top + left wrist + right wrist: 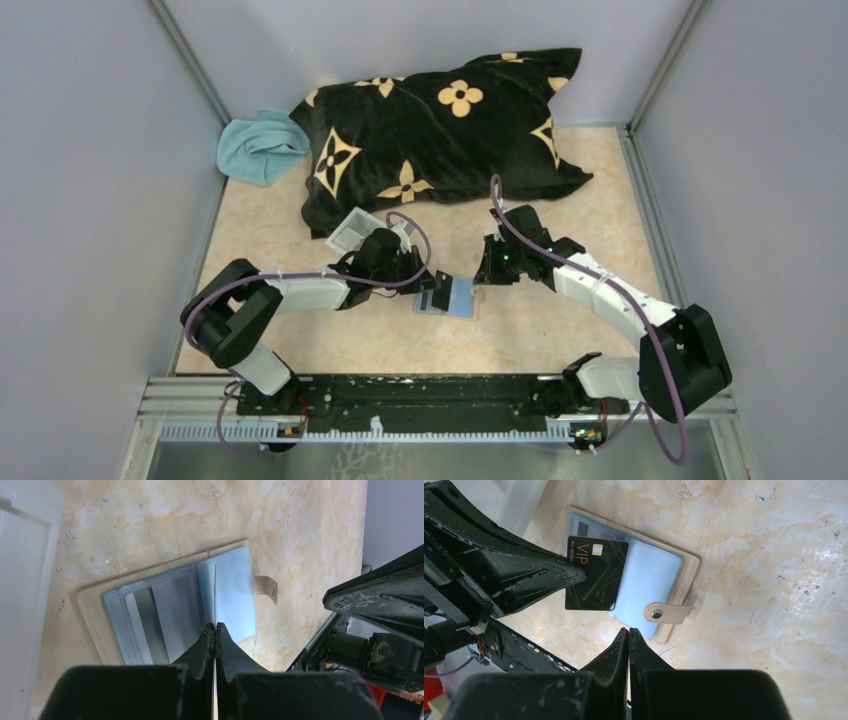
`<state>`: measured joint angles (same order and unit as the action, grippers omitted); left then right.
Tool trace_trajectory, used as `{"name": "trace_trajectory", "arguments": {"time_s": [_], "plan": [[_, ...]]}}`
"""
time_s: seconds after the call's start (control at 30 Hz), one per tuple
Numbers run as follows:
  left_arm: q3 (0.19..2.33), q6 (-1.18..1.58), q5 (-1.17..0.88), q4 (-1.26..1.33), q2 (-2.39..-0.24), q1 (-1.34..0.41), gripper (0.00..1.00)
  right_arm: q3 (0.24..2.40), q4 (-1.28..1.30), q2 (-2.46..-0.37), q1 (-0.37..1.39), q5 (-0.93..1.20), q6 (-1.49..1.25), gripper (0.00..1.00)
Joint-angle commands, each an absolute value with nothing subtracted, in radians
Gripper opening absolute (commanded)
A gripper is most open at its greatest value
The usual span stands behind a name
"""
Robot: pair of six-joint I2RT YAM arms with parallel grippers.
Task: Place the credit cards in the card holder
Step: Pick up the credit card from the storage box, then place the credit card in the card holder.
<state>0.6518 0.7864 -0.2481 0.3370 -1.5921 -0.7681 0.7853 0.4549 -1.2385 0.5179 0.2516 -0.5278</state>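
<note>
The card holder (690, 570), a tan wallet, lies open on the table with its snap tab (666, 614) undone at the right edge. It also shows in the top view (452, 298) and the left wrist view (92, 615). Its grey pockets (170, 615) face up, and a light blue surface (649, 580) covers one half. My left gripper (215, 626) is shut on a black credit card (596, 575) marked VIP and holds it tilted just over the pockets. In its own view the card is edge-on (215, 592). My right gripper (629, 629) is shut and empty, just beside the tab.
A clear shallow tray (355, 230) lies behind the left gripper, at the left edge in the left wrist view (20, 580). A black pillow with tan flowers (440, 130) and a teal cloth (258, 148) lie at the back. Grey walls enclose the table.
</note>
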Motion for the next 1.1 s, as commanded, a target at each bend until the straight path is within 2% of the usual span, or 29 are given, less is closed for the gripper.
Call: {"name": "trace_trajectory", "arguments": {"time_s": [0.0, 0.37, 1.07], "plan": [[0.695, 0.771, -0.217, 0.351, -1.612, -0.772, 0.0, 0.798, 0.402, -1.261, 0.546, 0.223, -0.536, 0.0], [0.691, 0.76, -0.181, 0.301, -1.583, -0.77, 0.0, 0.795, 0.368, -1.316, 0.638, 0.154, -0.566, 0.0], [0.659, 0.722, -0.235, 0.237, -1.549, -0.722, 0.0, 0.779, 0.307, -1.45, 0.731, 0.051, -0.613, 0.0]]}}
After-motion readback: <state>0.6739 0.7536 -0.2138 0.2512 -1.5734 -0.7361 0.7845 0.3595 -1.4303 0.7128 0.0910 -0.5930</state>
